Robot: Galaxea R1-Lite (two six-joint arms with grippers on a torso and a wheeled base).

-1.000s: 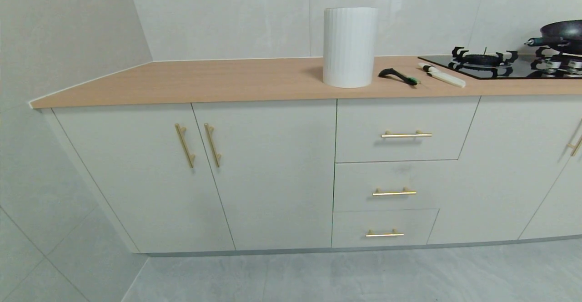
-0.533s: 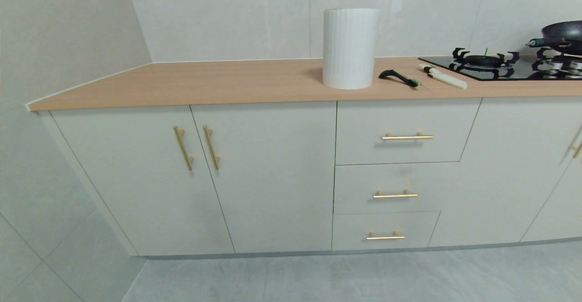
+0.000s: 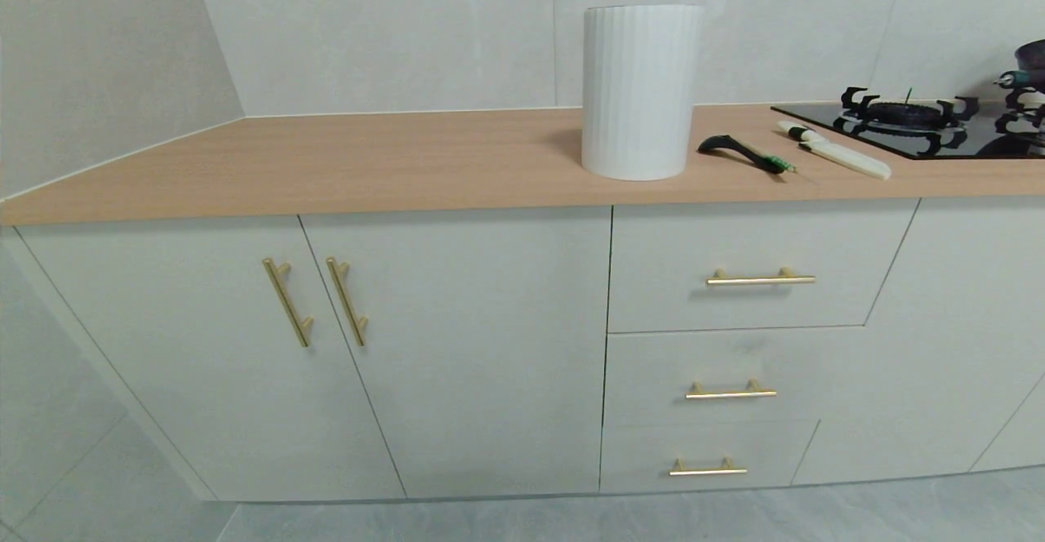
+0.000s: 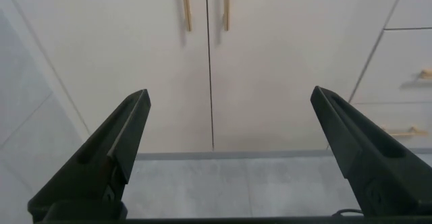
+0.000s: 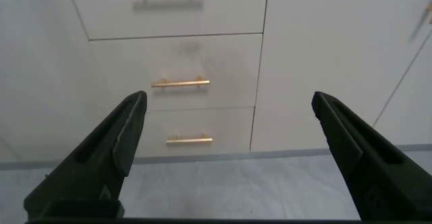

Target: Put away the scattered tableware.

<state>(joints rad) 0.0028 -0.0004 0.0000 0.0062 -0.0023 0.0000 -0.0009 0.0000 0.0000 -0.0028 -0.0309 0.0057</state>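
Observation:
On the wooden counter (image 3: 367,158) lie a black-handled utensil with a green tip (image 3: 744,151) and a white knife-like utensil (image 3: 833,150), both to the right of a tall white ribbed holder (image 3: 638,91). My left gripper (image 4: 229,109) hangs open, low in front of the double cabinet doors (image 4: 209,62). My right gripper (image 5: 229,106) is open too, facing the stack of drawers (image 5: 179,62) near the floor. Neither holds anything.
A black gas hob (image 3: 914,117) with a dark pan (image 3: 1030,56) sits at the counter's right end. Below the counter are two doors with gold handles (image 3: 314,301) and three drawers with gold bars (image 3: 759,279). Grey tiled floor (image 3: 522,522) runs along the cabinet base.
The whole head view has shifted: the counter and cabinets now look larger and closer, and sit lower and spread further outward, so the camera has moved toward the counter. The utensils have not moved.

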